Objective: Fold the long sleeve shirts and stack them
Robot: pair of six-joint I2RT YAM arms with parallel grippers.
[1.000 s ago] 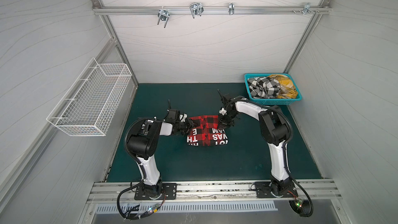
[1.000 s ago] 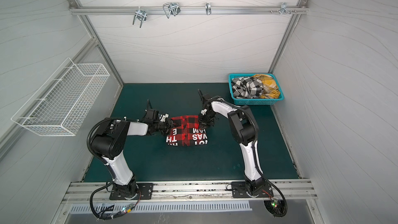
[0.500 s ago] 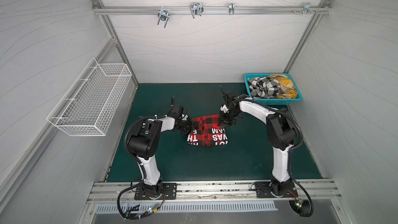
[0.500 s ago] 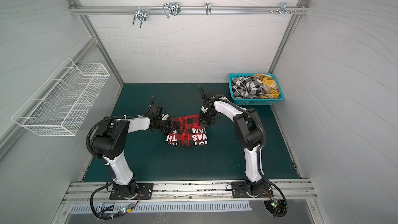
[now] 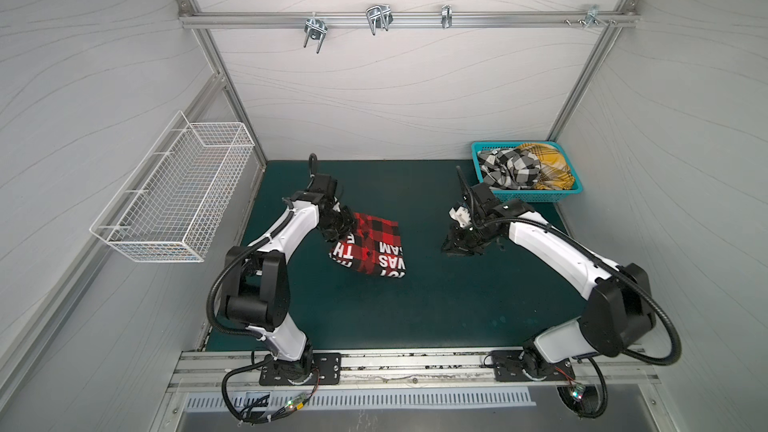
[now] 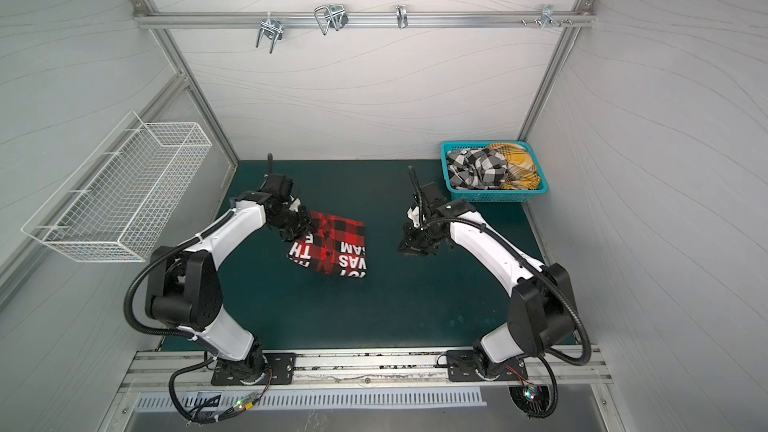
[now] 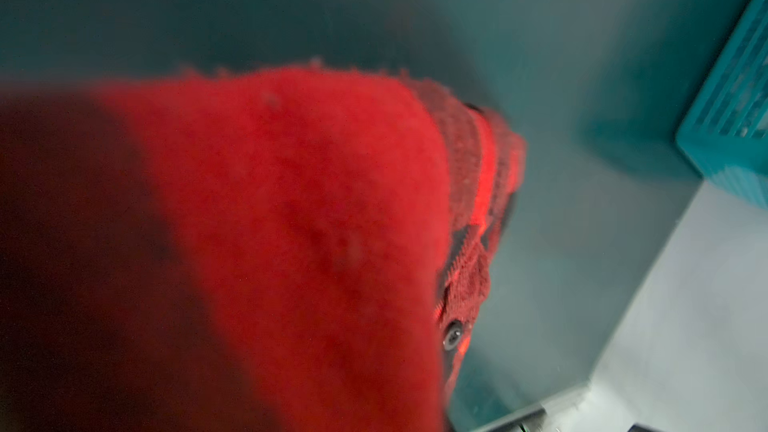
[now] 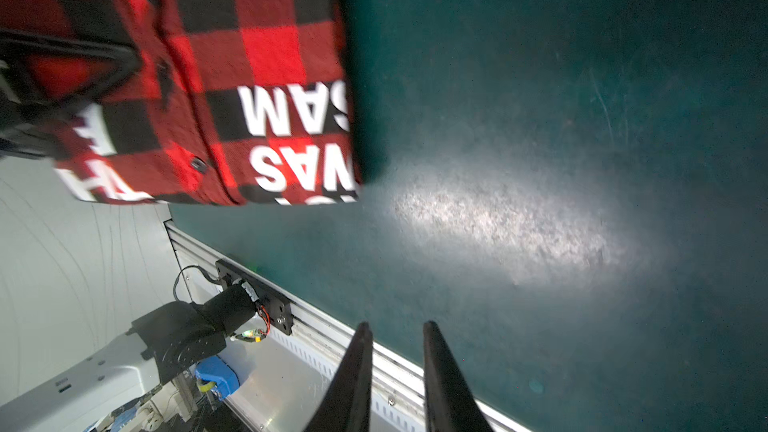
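Observation:
The folded red-and-black shirt (image 5: 370, 249) (image 6: 332, 249) with white block letters lies left of the mat's middle in both top views. Its left edge is raised. My left gripper (image 5: 343, 228) (image 6: 299, 230) is shut on that edge. In the left wrist view red-and-black cloth (image 7: 291, 222) covers the lower left and middle and hides the jaws. My right gripper (image 5: 451, 247) (image 6: 409, 249) hangs over bare mat to the right of the shirt, apart from it. In the right wrist view its fingers (image 8: 395, 324) stand a little apart with nothing between them, and the shirt (image 8: 232, 76) shows beyond. The black-and-white shirt (image 5: 509, 168) and the yellow shirt (image 5: 552, 168) lie crumpled in the basket.
The turquoise basket (image 5: 528, 198) (image 6: 486, 197) stands at the back right corner of the green mat (image 5: 436, 305). A white wire basket (image 5: 174, 193) hangs on the left wall. A rail with metal hooks (image 5: 378, 20) crosses the back wall. The arms' metal base rail (image 5: 415, 361) runs along the front edge.
My right gripper has let go of the shirt's right corner and drawn away to the right. My left gripper has shut on the shirt's left edge and raised it a little.

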